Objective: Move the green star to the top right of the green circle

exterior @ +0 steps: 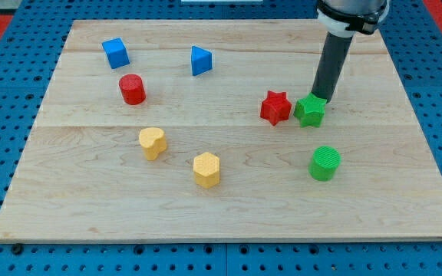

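Note:
The green star (310, 111) lies on the wooden board, right of centre. The green circle (324, 163), a short cylinder, stands below it and slightly to the view's right. My tip (322, 99) is at the star's upper right edge, touching or nearly touching it. The dark rod rises from there to the view's top. A red star (275, 107) sits just left of the green star, close to it with a narrow gap.
A blue cube (116, 53) and a blue triangle (200, 60) lie near the view's top left. A red cylinder (132, 89) is below them. A yellow heart (152, 142) and a yellow hexagon (206, 169) lie lower centre. The board's right edge (428, 138) is near.

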`<state>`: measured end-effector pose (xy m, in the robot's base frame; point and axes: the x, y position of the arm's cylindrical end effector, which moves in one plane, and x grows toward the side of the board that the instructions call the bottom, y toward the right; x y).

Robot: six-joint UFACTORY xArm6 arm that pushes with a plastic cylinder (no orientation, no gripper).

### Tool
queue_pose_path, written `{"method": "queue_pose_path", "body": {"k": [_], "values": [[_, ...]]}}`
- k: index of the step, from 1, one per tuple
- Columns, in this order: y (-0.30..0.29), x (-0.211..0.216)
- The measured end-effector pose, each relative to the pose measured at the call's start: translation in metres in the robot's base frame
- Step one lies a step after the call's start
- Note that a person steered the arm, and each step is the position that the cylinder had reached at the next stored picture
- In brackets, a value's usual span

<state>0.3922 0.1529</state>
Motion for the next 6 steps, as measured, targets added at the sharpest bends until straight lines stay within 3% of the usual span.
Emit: {"method": "queue_pose_path", "body": {"k": [1,3,4,6], "values": [[-0.028,-0.022],[-0.012,0.038],[-0.004,0.013],[-0.018,0.071]]}}
